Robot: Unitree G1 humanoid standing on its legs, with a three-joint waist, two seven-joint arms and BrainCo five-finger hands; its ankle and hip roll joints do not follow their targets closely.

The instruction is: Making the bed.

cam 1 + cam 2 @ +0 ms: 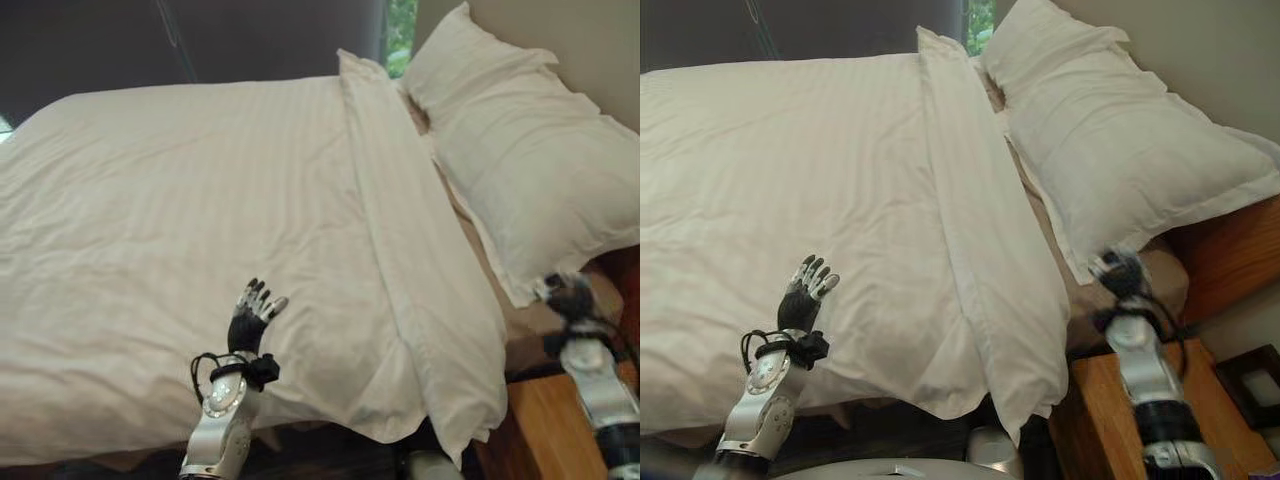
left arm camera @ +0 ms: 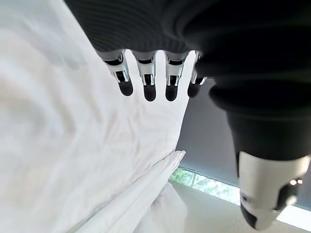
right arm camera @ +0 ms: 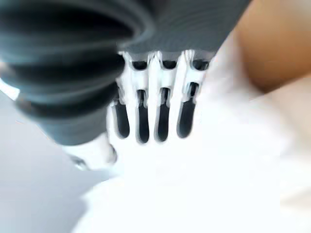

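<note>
A white striped duvet [image 1: 180, 230] covers the bed, its top edge folded back into a long band [image 1: 400, 250] that hangs over the near corner. Two white pillows [image 1: 520, 160] lie against the headboard at the right. My left hand [image 1: 252, 312] hovers over the duvet's near edge, fingers [image 2: 146, 82] straight and holding nothing. My right hand [image 1: 1120, 272] is raised just below the near pillow's corner; its fingers [image 3: 146, 121] are half closed and point at the white pillow [image 3: 218, 160].
A wooden nightstand [image 1: 1110, 400] stands at the lower right beside the bed, with a dark object [image 1: 1250, 385] on it. The wooden headboard [image 1: 1230, 255] shows under the pillows. A dark wall and a window [image 1: 400, 30] lie beyond the bed.
</note>
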